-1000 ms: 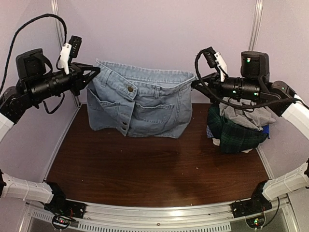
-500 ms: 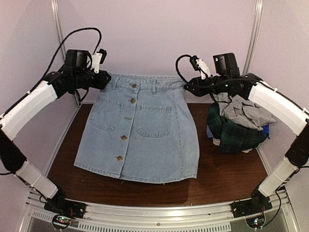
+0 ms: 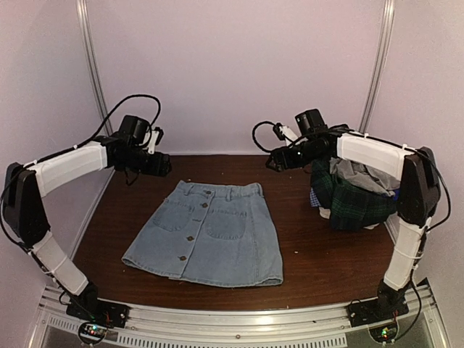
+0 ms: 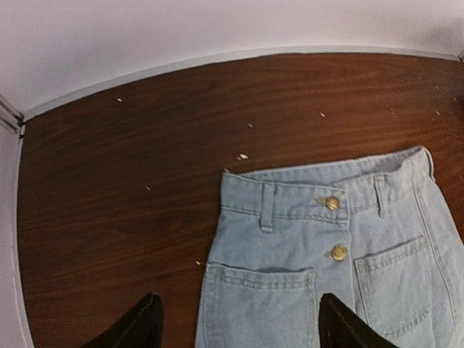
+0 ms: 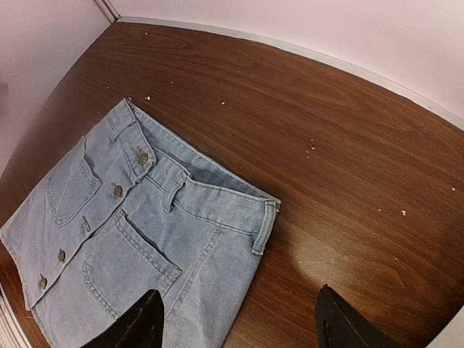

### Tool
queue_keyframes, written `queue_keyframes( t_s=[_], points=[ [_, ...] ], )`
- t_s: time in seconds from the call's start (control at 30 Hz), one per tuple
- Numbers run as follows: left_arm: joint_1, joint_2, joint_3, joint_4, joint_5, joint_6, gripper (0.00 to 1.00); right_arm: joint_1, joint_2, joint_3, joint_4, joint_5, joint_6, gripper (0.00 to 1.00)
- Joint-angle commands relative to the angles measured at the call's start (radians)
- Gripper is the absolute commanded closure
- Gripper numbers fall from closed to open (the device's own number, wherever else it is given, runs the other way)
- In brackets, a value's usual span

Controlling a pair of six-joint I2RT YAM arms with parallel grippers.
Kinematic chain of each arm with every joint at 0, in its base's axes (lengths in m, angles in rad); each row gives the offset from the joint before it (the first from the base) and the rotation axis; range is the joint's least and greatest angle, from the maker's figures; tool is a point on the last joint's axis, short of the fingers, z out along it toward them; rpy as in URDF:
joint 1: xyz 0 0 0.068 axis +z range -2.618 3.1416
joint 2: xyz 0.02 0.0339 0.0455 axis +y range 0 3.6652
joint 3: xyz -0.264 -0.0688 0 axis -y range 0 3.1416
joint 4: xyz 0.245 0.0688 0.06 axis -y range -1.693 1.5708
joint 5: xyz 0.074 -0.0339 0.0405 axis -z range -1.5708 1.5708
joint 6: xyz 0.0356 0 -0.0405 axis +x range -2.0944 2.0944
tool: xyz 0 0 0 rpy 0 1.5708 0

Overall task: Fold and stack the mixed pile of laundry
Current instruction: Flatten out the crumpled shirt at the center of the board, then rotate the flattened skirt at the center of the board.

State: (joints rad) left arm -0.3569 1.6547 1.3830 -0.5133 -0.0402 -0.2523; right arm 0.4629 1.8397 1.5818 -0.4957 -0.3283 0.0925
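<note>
Skirt (image 3: 210, 235): flat, waistband far, hem near.
Left gripper (image 3: 164, 167): open, empty, beyond waistband's left end.
Right gripper (image 3: 272, 162): open, empty, beyond right end.

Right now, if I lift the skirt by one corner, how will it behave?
The denim skirt lies flat with soft wrinkles, so it would probably droop, not hold shape. Its thick waistband and metal buttons suggest that end hangs heavier.

The light-blue denim buttoned skirt (image 3: 206, 235), earlier hung between the left pincer (image 3: 162, 167) and right pincer (image 3: 273, 161), now lies flat on the brown bench (image 3: 333, 254); both pincers have let go, jaws spread
</note>
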Motion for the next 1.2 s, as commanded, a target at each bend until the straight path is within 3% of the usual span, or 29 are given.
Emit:
queue_keyframes(
  t_s=[0.0, 0.27, 0.53, 0.7, 0.83, 0.97, 1.17],
  points=[
    [-0.076, -0.088, -0.242, 0.097, 0.083, -0.085, 0.28, 0.025, 0.140, 0.077, 0.052, -0.172, -0.017, 0.32],
    [-0.128, -0.139, -0.527, 0.199, 0.125, -0.210, 0.32, 0.081, 0.400, 0.277, 0.005, -0.233, -0.039, 0.39],
    [-0.106, 0.039, -0.499, 0.200, 0.095, -0.267, 0.36, 0.082, 0.533, 0.326, -0.056, -0.104, -0.073, 0.45],
    [-0.064, 0.177, -0.361, 0.150, 0.055, -0.239, 0.40, 0.082, 0.515, 0.229, -0.084, -0.026, -0.080, 0.49],
    [-0.016, 0.290, -0.223, 0.123, 0.014, -0.208, 0.41, 0.084, 0.401, 0.014, -0.019, -0.032, -0.031, 0.51],
    [-0.001, 0.445, 0.038, 0.051, 0.039, -0.107, 0.41, 0.131, 0.238, -0.274, 0.103, -0.083, 0.047, 0.53],
    [-0.001, 0.699, 0.500, -0.053, 0.172, 0.005, 0.38, 0.299, 0.038, -0.496, 0.278, -0.234, 0.219, 0.49]
  ],
)
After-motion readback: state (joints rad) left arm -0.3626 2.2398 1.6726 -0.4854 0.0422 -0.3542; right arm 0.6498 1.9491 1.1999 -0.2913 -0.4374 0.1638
